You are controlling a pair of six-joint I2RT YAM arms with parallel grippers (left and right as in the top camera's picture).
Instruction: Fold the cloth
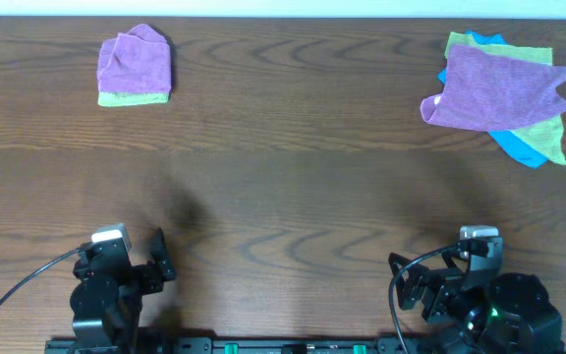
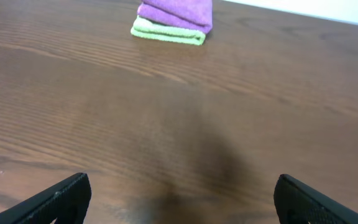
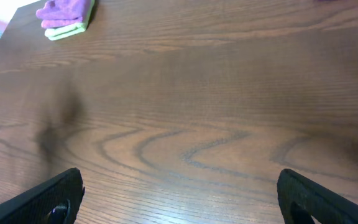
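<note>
Surface of dark wood carries the cloth, spread loose atop a lime-green cloth and a blue cloth, far ahead of the right end effector. It looks light, limp and grippy; I'd pinch a free corner. Both the left end effector and the right gape wide, holding nothing.

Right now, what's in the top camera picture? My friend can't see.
An unfolded purple cloth lies top right over a green cloth and a blue cloth. Top left sits a folded purple cloth on a folded green one.
</note>
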